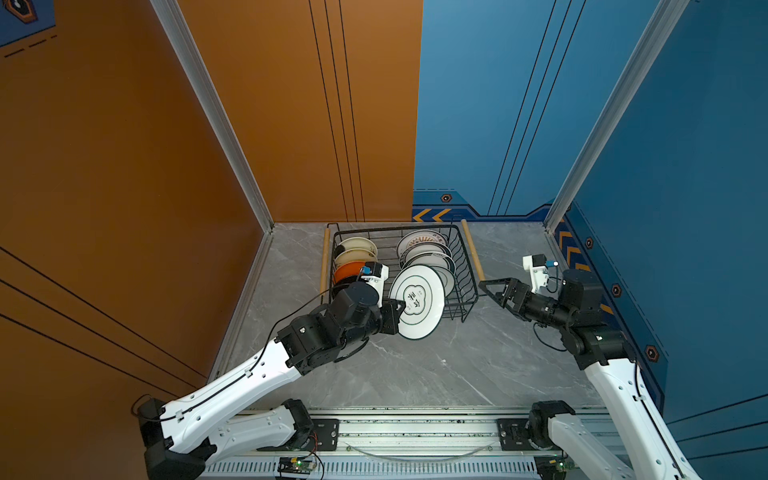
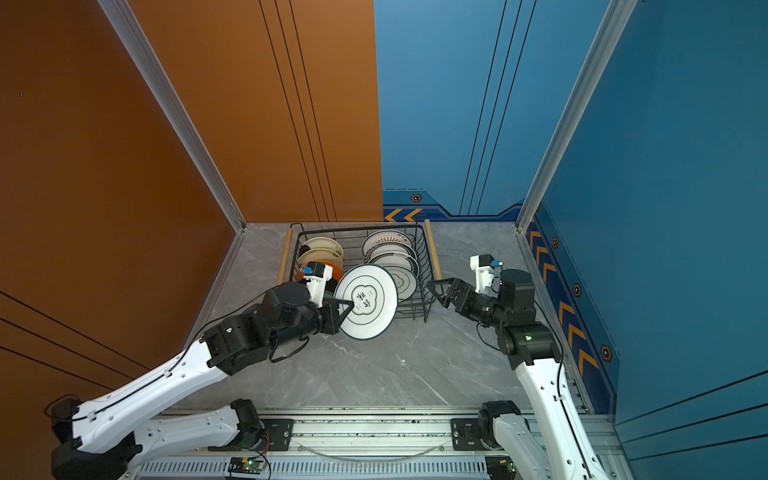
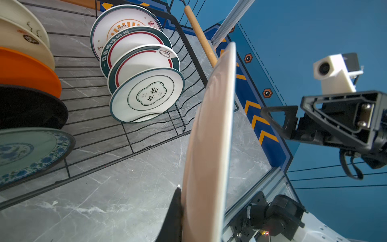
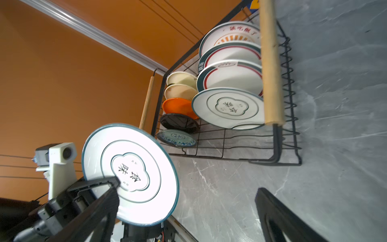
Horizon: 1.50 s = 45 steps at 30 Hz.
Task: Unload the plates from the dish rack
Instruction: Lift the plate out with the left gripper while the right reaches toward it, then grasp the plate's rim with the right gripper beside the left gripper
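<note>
My left gripper (image 1: 401, 309) (image 2: 349, 307) (image 3: 188, 201) is shut on the rim of a white plate (image 1: 417, 301) (image 2: 365, 301) (image 3: 209, 136) (image 4: 129, 174) with a dark green rim and Chinese characters. The plate hangs nearly upright over the near edge of the dish rack (image 1: 395, 227) (image 2: 361, 227) (image 3: 125, 136) (image 4: 230, 157). Two rows of plates still stand inside: white ones (image 1: 424, 249) (image 3: 146, 94) on the right; cream (image 1: 357, 245), orange (image 3: 27, 69), black (image 3: 31, 106) and blue-patterned (image 3: 27, 153) on the left. My right gripper (image 1: 494, 291) (image 2: 440, 291) (image 4: 188, 220) is open and empty beside the rack's right end.
The rack's wooden handles (image 1: 473, 255) (image 1: 325, 262) stick out at both ends. An orange wall (image 1: 124, 187) bounds the left side and a blue wall (image 1: 665, 208) the right. Grey marble tabletop (image 1: 415, 365) lies before the rack. The arm rail (image 1: 415, 432) runs along the front edge.
</note>
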### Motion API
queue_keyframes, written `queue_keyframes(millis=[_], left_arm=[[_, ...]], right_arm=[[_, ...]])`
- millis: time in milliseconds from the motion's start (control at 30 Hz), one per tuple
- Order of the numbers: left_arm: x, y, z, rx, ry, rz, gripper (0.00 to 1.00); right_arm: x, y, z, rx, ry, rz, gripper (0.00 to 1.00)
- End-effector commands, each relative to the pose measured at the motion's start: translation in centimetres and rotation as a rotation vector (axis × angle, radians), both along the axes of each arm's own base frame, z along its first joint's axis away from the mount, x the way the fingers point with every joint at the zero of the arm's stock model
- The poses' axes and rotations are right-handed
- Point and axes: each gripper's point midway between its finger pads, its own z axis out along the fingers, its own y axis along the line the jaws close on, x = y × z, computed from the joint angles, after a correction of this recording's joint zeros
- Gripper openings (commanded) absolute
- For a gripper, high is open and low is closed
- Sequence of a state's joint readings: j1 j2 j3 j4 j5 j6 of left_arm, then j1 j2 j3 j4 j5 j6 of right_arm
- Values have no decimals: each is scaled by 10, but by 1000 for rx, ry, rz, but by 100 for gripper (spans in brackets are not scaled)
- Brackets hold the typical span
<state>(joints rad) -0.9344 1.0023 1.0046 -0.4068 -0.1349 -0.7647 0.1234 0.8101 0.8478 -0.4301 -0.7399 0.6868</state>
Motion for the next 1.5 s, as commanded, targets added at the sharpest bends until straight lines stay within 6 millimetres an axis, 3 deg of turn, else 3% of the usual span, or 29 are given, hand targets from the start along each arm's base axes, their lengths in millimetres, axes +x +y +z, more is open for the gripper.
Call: queue_keyframes(millis=[0, 133, 333, 633, 1100, 1467], left_arm=[[4, -4, 0, -132, 2, 75, 0], [-1, -5, -13, -147, 28, 85, 0], [-5, -4, -16, -227, 20, 115, 0], [-7, -6, -22, -276, 36, 124, 0], [-7, 14, -25, -347, 28, 195, 0], [-6, 6, -24, -437, 54, 169, 0]], right_arm=[[-14, 22, -2, 32, -3, 60, 99], [-25, 43, -16, 40, 7, 104, 98], [-37, 69, -29, 45, 24, 168, 96], [-43, 78, -39, 52, 32, 187, 92], [-44, 97, -40, 115, 50, 245, 88], [-35, 121, -41, 160, 56, 277, 83]])
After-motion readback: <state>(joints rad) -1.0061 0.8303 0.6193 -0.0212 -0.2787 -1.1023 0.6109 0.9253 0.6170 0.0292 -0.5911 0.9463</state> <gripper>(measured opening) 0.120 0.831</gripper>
